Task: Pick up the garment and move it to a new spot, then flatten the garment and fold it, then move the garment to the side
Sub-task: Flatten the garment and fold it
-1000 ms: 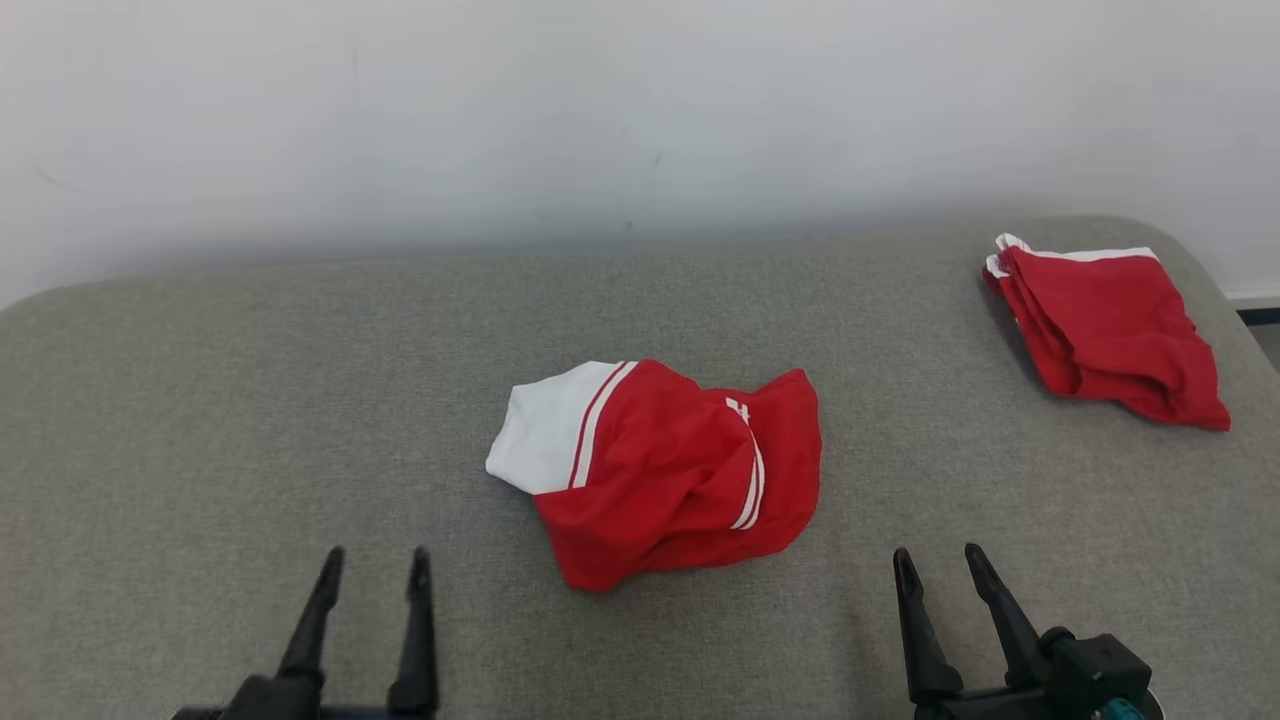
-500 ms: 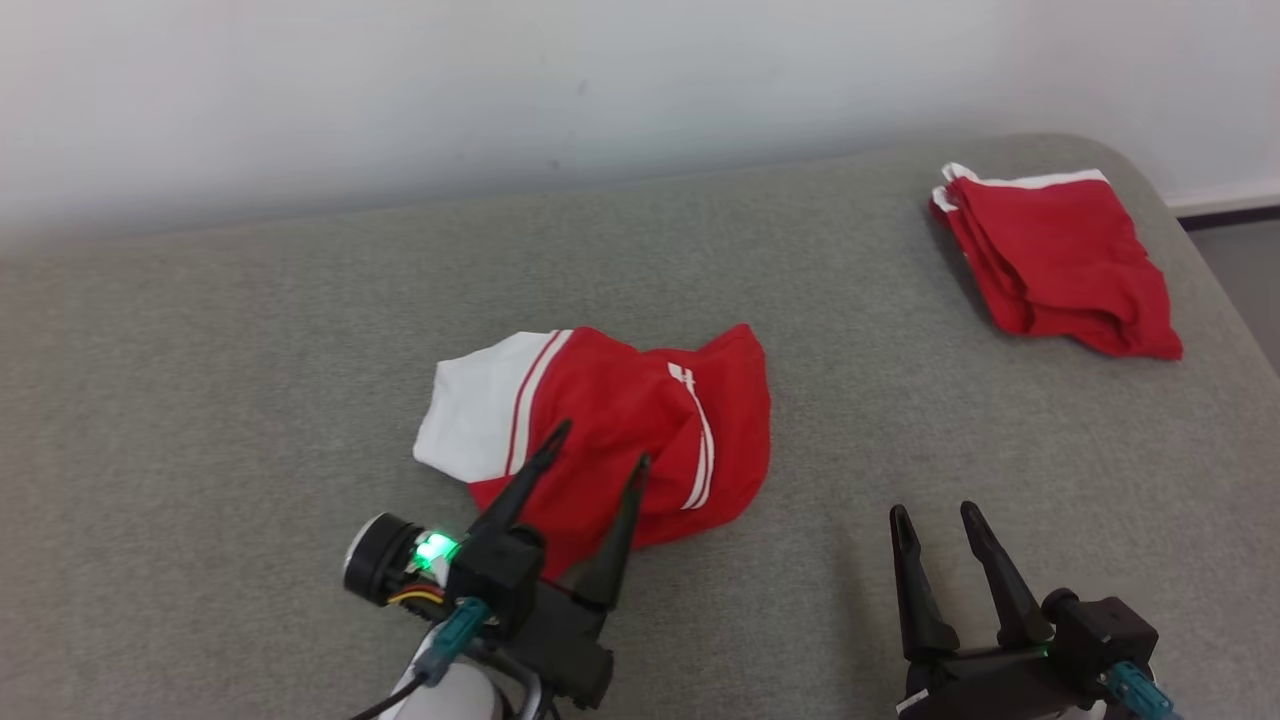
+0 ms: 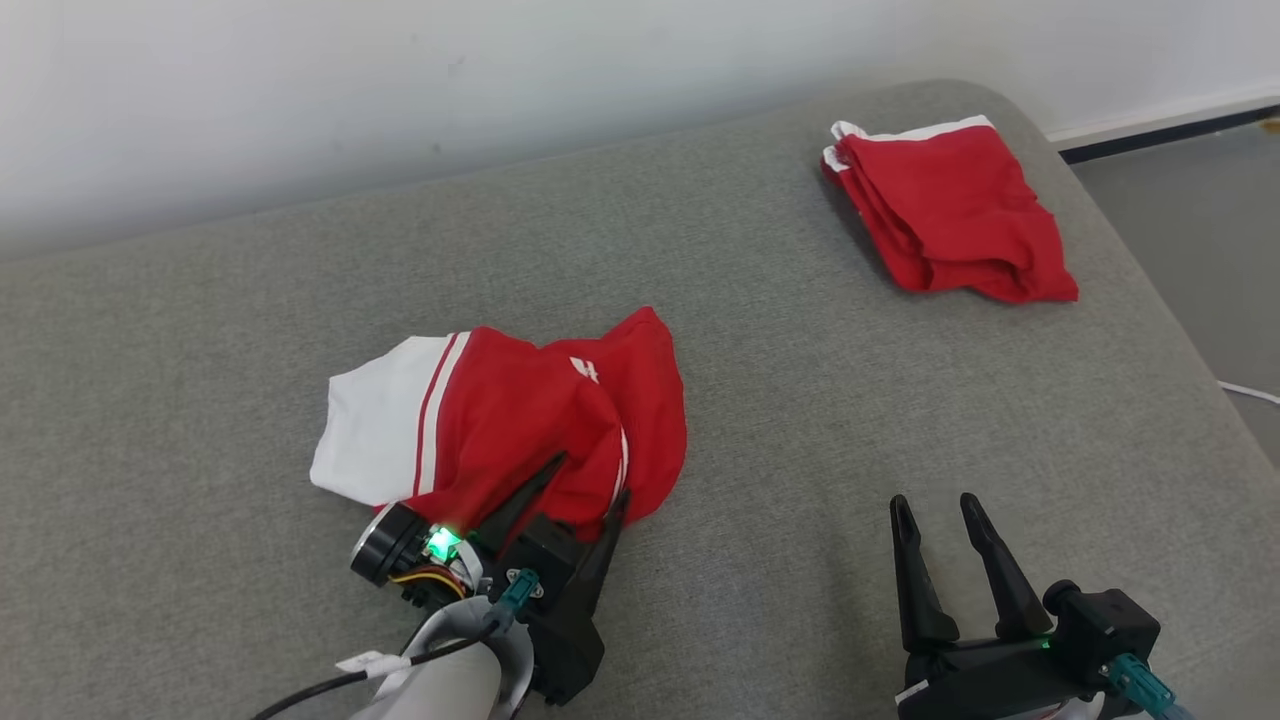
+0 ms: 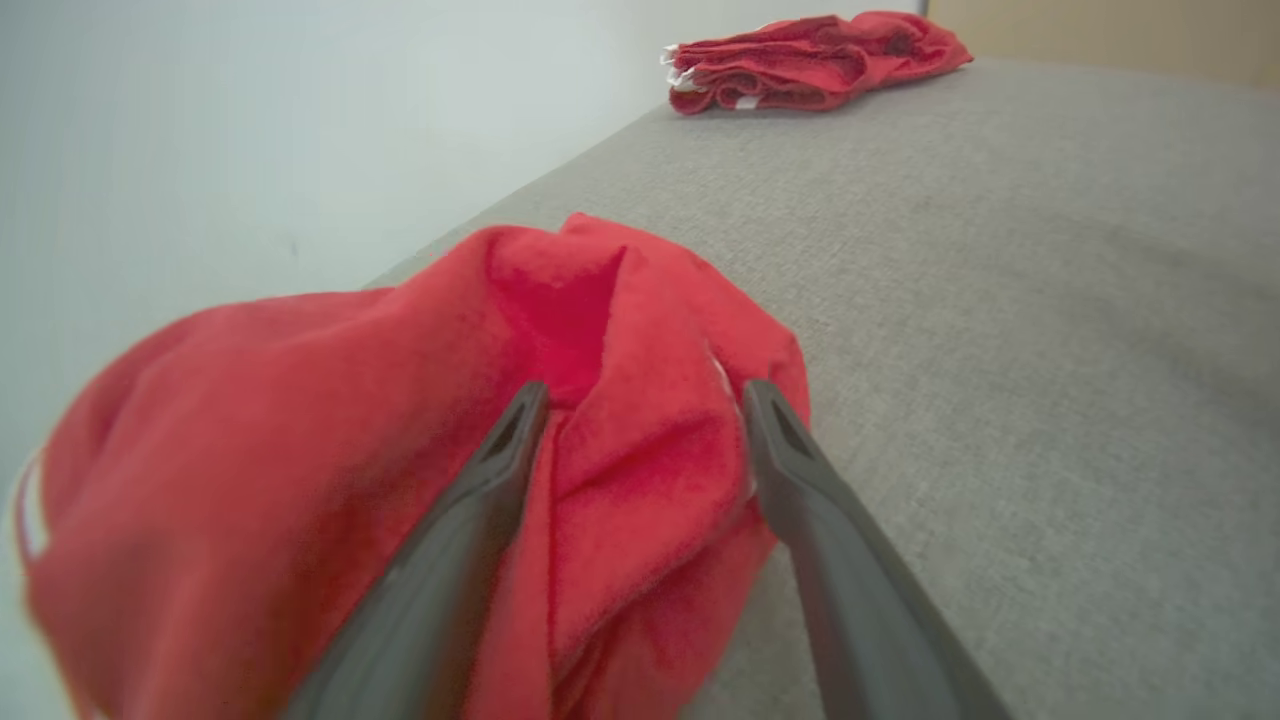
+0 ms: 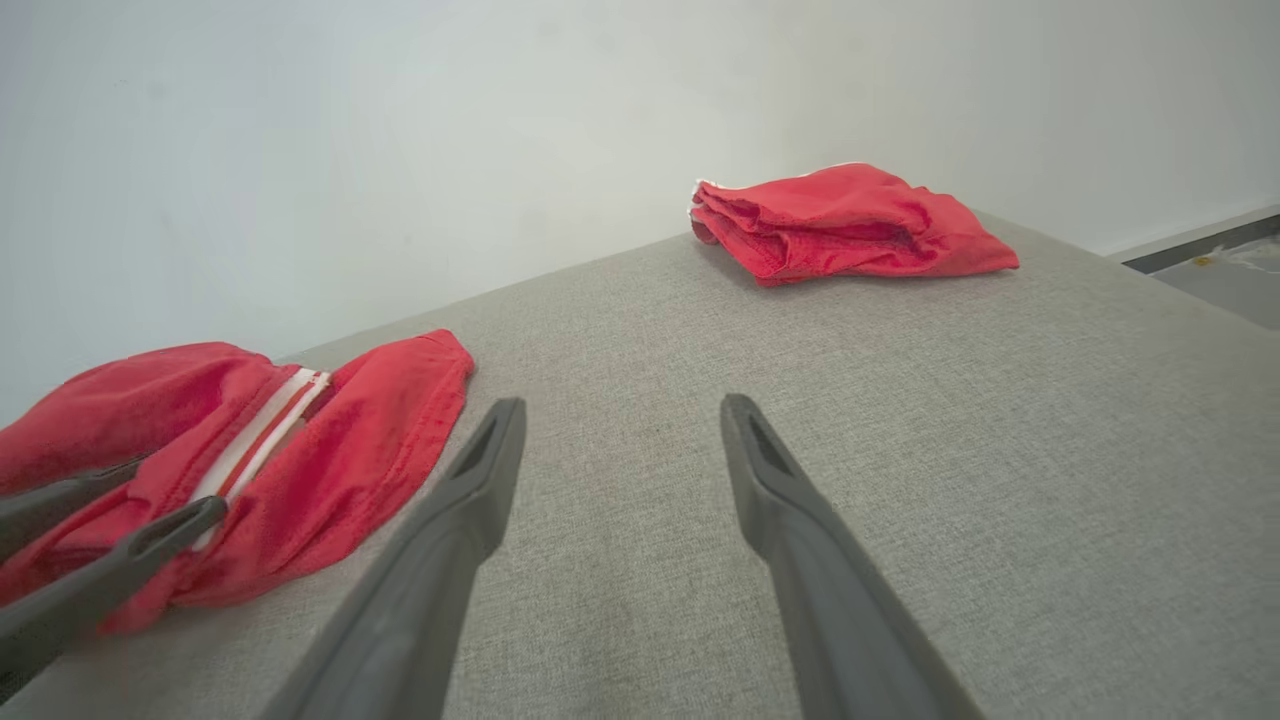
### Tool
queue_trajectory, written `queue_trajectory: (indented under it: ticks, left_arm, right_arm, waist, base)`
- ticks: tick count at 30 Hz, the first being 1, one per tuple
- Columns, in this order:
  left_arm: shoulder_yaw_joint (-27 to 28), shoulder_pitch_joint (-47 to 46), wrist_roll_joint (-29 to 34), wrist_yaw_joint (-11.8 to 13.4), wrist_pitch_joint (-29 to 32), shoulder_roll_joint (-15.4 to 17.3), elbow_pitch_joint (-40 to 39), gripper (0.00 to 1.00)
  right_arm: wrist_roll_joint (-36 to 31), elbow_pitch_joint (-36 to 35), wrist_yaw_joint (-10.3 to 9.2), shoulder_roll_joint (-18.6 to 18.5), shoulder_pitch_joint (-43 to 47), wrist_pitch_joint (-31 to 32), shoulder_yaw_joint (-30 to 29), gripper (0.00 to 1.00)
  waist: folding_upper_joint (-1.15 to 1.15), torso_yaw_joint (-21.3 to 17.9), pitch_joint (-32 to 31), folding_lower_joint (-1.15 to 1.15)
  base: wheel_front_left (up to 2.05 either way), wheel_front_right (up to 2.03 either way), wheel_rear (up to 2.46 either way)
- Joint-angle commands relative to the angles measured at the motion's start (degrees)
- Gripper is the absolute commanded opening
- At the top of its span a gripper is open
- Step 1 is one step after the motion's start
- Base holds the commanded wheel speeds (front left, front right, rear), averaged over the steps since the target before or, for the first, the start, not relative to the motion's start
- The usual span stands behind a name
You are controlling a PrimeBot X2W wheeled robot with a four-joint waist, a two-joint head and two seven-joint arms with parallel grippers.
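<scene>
Gaping empty by the near edge of the grey fabric cushion (image 3: 800,400), the right hand (image 3: 934,502) holds nothing. The left hand (image 3: 590,478), fingers spread and not clamped, straddles a fold of the crumpled red-and-white jersey garment (image 3: 520,420) mid-cushion. A folded red cloth (image 3: 950,215) lies at the far right corner.

Bright, diffuse light leaves only soft shadows around the garment (image 3: 520,420); the head view is sharp, while the left wrist view blurs the cloth nearest its lens.
</scene>
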Motion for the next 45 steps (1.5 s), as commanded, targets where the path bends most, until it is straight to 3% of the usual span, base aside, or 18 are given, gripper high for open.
queue_trajectory:
  ticks: [1,2,3,4,5,13,18,24,33,43,44,45]
  left_arm:
    - [-0.07,-0.24,-0.05,0.33,-0.05,0.16,0.55,1.0]
    - [-0.21,-1.03,0.04,0.43,-0.05,0.07,1.84,1.0]
    - [-0.07,-1.74,-0.27,0.54,-0.05,-0.08,2.79,0.47]
    - [0.05,-2.07,-0.84,0.57,-0.05,-0.21,3.47,0.2]
    - [-0.02,-2.41,-1.15,0.48,-0.05,-0.34,3.92,0.0]
    - [-0.89,-4.34,-6.5,-0.97,-0.06,-1.15,-3.49,0.0]
    - [-0.5,-4.06,-12.12,0.33,-0.06,-1.05,-12.58,0.0]
    - [6.95,1.29,-15.1,3.11,-0.06,1.33,-19.76,0.0]
    - [21.24,13.78,-19.22,4.72,-0.06,6.61,-23.3,0.0]
    - [29.91,19.74,-19.61,3.02,-0.06,4.31,-17.31,0.0]
    - [30.63,19.8,-19.23,2.97,-0.06,4.0,-16.81,0.58]
    - [31.47,19.87,-18.83,2.88,-0.06,3.66,-16.41,1.0]
  right_arm:
    - [0.13,-0.08,-0.15,0.04,-0.07,-0.09,0.04,1.0]
    - [0.1,-0.02,-0.15,0.04,0.0,-0.1,0.02,1.0]
    - [0.09,0.02,-0.15,0.06,0.03,-0.1,0.01,1.0]
    - [0.1,0.0,-0.15,0.05,0.09,-0.1,-0.04,1.0]
    - [0.1,-0.03,-0.15,0.04,0.19,-0.1,-0.14,1.0]
    - [-0.64,-0.29,-0.15,0.03,1.2,-0.1,-0.77,1.0]
    - [-1.31,-0.19,-0.15,0.05,1.96,-0.1,-1.34,1.0]
    - [-2.34,0.0,-0.15,0.05,2.35,-0.09,-1.76,1.0]
    - [-3.27,0.27,-0.15,0.03,2.83,-0.1,-1.28,1.0]
    - [-3.93,0.55,-0.15,0.02,2.83,-0.1,-1.01,1.0]
    - [-3.92,0.51,-0.15,0.03,2.91,-0.1,-1.01,1.0]
    - [-3.85,0.52,-0.15,0.05,2.94,-0.09,-1.02,1.0]
  waist:
    - [-0.01,-0.56,-0.15,-0.01]
    - [-0.01,-0.7,-0.24,-0.01]
    - [-0.01,-0.81,-0.33,-0.01]
    - [-0.01,-0.88,-0.42,-0.01]
    - [-0.01,-0.87,-0.54,-0.01]
    - [-0.01,2.41,-1.89,-0.01]
    - [-0.01,6.76,-2.82,-0.01]
    - [-0.01,12.24,-3.51,-0.01]
    - [-0.01,14.17,-3.96,-0.01]
    - [-0.01,12.61,-3.74,-0.01]
    - [-0.01,12.49,-3.72,-0.01]
    - [-0.01,12.39,-3.71,-0.01]
  base:
    - [0.0,0.0,0.0]
    - [0.0,0.0,0.0]
    - [0.0,0.0,0.0]
    - [0.0,0.0,0.0]
    - [0.0,0.0,0.0]
    - [0.0,0.0,0.0]
    - [0.0,0.0,0.0]
    - [0.0,0.0,0.0]
    - [0.0,0.0,0.0]
    - [0.0,0.0,0.0]
    - [0.0,0.0,0.0]
    - [0.0,0.0,0.0]
